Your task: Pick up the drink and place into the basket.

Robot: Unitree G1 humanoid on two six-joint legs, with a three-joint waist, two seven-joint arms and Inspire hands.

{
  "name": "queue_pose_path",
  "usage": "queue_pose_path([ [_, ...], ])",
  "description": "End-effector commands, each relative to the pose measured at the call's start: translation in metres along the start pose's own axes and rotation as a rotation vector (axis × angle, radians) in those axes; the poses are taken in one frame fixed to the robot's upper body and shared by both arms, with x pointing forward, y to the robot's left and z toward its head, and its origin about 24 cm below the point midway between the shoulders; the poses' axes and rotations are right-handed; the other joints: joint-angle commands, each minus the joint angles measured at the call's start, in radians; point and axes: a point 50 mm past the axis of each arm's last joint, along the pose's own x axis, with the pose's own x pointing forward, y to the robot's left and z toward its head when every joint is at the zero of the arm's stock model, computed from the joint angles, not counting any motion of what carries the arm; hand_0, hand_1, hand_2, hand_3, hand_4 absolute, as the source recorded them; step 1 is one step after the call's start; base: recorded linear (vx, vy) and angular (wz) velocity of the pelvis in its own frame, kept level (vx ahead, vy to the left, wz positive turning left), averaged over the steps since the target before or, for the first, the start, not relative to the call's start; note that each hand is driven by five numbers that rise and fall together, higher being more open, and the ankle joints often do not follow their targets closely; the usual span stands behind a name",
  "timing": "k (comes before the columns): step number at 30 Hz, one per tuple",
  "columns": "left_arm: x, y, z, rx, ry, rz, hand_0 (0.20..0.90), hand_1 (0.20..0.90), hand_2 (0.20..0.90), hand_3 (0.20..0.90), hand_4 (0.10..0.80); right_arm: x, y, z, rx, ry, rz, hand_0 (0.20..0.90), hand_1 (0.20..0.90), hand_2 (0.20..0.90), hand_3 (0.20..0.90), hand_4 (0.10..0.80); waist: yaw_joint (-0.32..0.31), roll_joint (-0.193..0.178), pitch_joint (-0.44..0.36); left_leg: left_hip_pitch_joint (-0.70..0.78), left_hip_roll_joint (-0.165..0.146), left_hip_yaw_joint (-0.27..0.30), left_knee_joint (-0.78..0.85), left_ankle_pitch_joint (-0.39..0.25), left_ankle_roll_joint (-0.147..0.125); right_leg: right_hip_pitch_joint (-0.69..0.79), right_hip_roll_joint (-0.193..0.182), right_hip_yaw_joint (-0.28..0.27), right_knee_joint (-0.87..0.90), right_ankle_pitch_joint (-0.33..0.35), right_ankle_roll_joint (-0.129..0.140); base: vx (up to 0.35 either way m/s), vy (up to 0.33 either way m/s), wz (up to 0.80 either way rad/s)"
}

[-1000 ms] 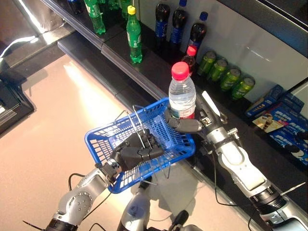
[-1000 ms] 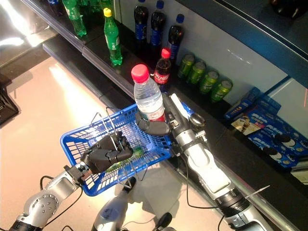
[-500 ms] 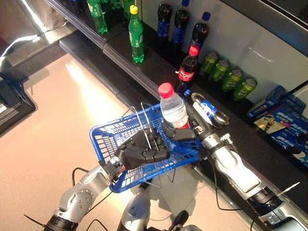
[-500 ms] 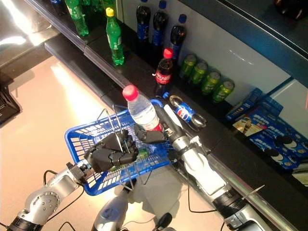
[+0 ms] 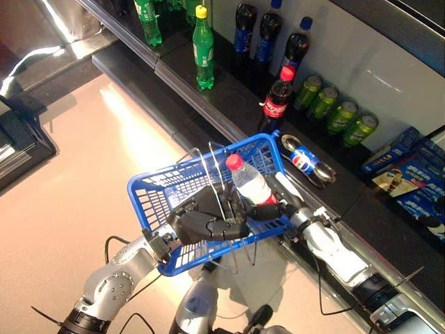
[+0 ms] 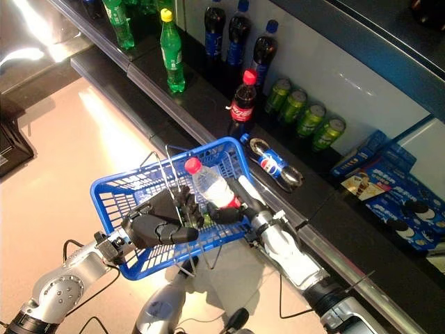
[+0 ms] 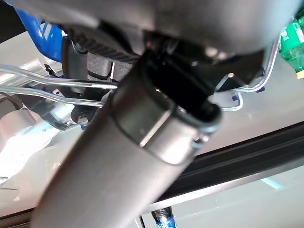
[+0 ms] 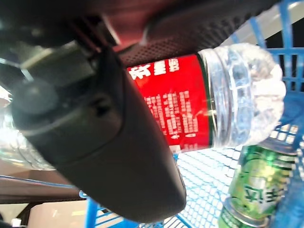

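Your right hand [image 5: 268, 211] is clamped around the water bottle [image 5: 249, 184], which lies tilted inside the blue basket [image 5: 156, 202], its red cap [image 5: 234, 161] below the far rim. Your left hand [image 5: 201, 224] is curled around the wire handles [image 5: 217, 182], hiding much of the basket floor. A green can [image 8: 251, 190] lies beneath the bottle. The basket's far corner sits just beside the shelf edge [image 5: 208, 111]. The bottle's base is visible in the right wrist view.

Head eyes look steeply down, sharing basket [image 5: 208, 202] and shelf [image 5: 208, 97]; wrist views sit very close under each hand.
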Motion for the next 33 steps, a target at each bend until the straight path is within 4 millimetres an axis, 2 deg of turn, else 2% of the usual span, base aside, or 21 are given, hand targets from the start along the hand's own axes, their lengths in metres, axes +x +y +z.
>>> queue_pose_path([
  [1,0.030,-0.086,0.045,0.019,-0.333,-0.642,0.300,0.300,0.300,0.200,0.100,0.003,0.006,0.012,0.000,-0.097,-0.048,0.300,0.300,0.300,0.200,0.100,0.005,0.011,-0.315,0.065,0.025,-0.052,-0.003,-0.092,-0.026,0.007,-0.006,-0.003,0.002,0.020,-0.001,0.000,0.000,0.00],
  [5,0.031,-0.089,0.045,0.028,-0.324,-0.665,0.300,0.300,0.300,0.200,0.100,0.004,0.009,0.001,-0.047,-0.031,-0.045,0.300,0.300,0.300,0.200,0.100,0.010,0.010,-0.316,0.062,0.026,-0.054,-0.003,-0.091,-0.027,0.006,-0.006,-0.006,0.002,0.020,-0.001,0.000,0.000,0.00],
  [10,0.033,-0.092,0.043,0.032,-0.307,-0.693,0.300,0.300,0.300,0.200,0.100,0.008,0.010,0.000,-0.101,-0.006,-0.038,0.300,0.300,0.300,0.200,0.100,0.016,0.007,-0.315,0.061,0.024,-0.062,-0.003,-0.090,-0.027,0.007,-0.006,-0.010,0.002,0.021,-0.002,-0.003,-0.006,0.03],
  [22,0.037,-0.100,0.040,0.041,-0.276,-0.744,0.300,0.300,0.300,0.200,0.100,0.021,0.012,0.013,-0.223,-0.012,0.013,0.300,0.300,0.300,0.200,0.100,0.023,0.003,-0.319,0.063,0.022,-0.066,-0.003,-0.086,-0.027,0.011,-0.004,-0.013,0.001,0.023,-0.004,-0.004,0.003,0.03],
  [33,0.042,-0.104,0.038,0.058,-0.239,-0.780,0.300,0.300,0.300,0.200,0.100,0.035,0.013,0.032,-0.410,-0.064,0.073,0.300,0.300,0.300,0.200,0.100,0.033,-0.001,-0.324,0.063,0.019,-0.073,-0.003,-0.083,-0.027,0.011,-0.002,-0.017,-0.001,0.026,-0.006,0.000,0.000,0.00],
])
